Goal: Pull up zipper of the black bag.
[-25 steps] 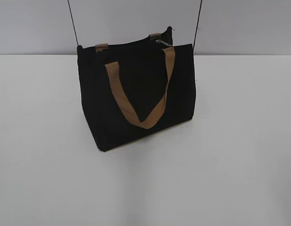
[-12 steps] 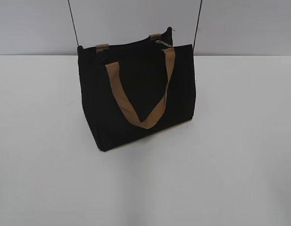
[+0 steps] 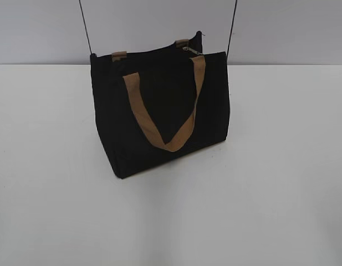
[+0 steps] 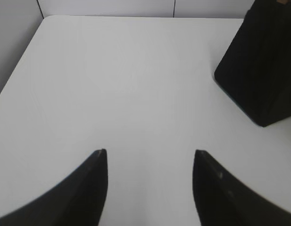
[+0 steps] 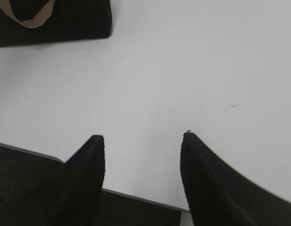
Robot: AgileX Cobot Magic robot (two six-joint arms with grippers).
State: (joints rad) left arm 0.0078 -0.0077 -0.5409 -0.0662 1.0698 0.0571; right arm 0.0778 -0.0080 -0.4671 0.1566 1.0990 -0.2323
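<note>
Running along the top edge of the black bag (image 3: 159, 116), the zipper (image 3: 192, 50) shows you only its small silvery pull, near the bag's back right corner in the exterior view; the zip line itself is black on black and you cannot make out how far it is closed. The bag stands upright on the white counter (image 3: 270, 194), toward the back, turned slightly so 1 corner faces you. Its front tan handle (image 3: 162, 113) hangs down in a V against the front panel; of the rear handle you see just 2 short tan stubs at the top edge. 2 thin black seams in the white wall rise behind the top corners and are cut off by the upper frame.

Neither hand is near the zipper. Your left hand (image 4: 150, 153) hovers over bare counter with its fingers spread and nothing between them; the bag sits well apart, at the upper right of that wrist view, cut off by the frame. Your right hand (image 5: 143, 136) is likewise spread and empty, over the counter's near edge, with the bag's lower part and the handle loop far off at the upper left. Neither hand appears in the exterior view.
</note>
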